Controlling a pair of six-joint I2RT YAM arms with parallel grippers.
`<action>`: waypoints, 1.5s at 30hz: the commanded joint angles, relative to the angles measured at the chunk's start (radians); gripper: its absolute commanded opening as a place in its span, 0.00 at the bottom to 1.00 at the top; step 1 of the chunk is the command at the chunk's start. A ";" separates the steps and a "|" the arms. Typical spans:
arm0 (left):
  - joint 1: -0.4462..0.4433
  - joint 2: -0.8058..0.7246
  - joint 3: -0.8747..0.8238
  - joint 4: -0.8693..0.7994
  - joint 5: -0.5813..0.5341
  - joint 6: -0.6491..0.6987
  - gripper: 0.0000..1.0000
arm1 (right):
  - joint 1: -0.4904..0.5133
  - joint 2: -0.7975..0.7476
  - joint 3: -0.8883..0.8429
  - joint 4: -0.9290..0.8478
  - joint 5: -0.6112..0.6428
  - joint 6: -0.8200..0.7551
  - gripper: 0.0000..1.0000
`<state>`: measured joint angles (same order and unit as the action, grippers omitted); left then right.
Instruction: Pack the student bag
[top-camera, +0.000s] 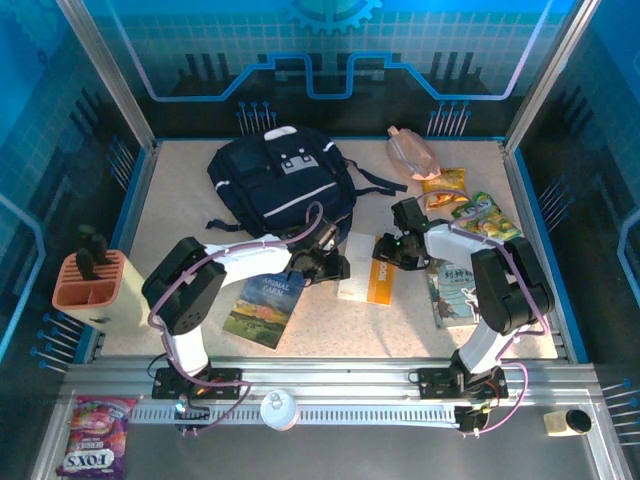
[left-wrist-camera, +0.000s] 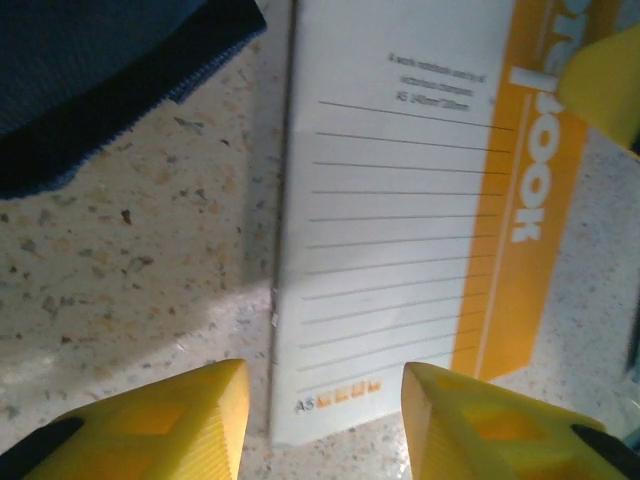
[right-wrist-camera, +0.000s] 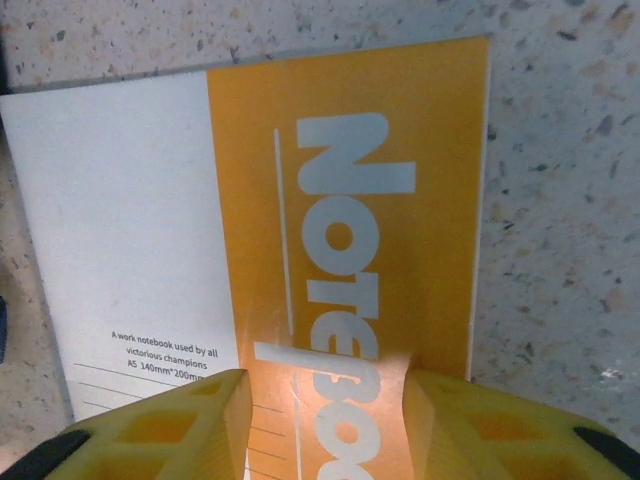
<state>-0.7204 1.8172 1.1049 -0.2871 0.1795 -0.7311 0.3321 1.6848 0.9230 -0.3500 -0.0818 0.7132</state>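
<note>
— So, what sits nearest the arms?

— A pink sweets packet (top-camera: 93, 450) lies at the left end of the front rail. A small white round object (top-camera: 278, 408) sits between the two bases.

— And on the table (top-camera: 330, 335)?

— A book with a landscape cover (top-camera: 265, 308) lies flat by the left arm. Just beyond it, mid-table, a white and orange notebook (top-camera: 362, 268) lies flat, and both arms reach in over it.

— The pincers?

— The left gripper (left-wrist-camera: 325, 385) points down at the notebook's white corner. Its yellow fingers stand apart, one over the speckled tabletop and one over the cover, clasping nothing. The right gripper (right-wrist-camera: 325, 380) straddles the orange band. The cover looks bowed up between its fingers, but whether it is pinched I cannot tell.

— And the student bag (top-camera: 275, 180)?

— Farther back, left of centre, lying on the table near the far wall. Its dark edge is just beside the notebook without touching it. Snack packets (top-camera: 485, 215) lie at the far right.
</note>
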 joint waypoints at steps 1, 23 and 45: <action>-0.006 0.031 0.053 -0.015 -0.055 0.011 0.43 | -0.007 -0.042 0.009 -0.021 -0.019 -0.035 0.43; -0.007 0.160 0.133 -0.012 -0.009 -0.005 0.38 | 0.009 -0.010 -0.095 0.039 -0.117 0.091 0.42; -0.007 0.110 0.134 0.174 0.326 -0.037 0.28 | -0.040 -0.084 -0.178 0.023 -0.093 0.202 0.40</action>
<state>-0.7128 1.9511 1.2243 -0.2398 0.4034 -0.7403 0.2924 1.5986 0.7963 -0.2832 -0.1284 0.8688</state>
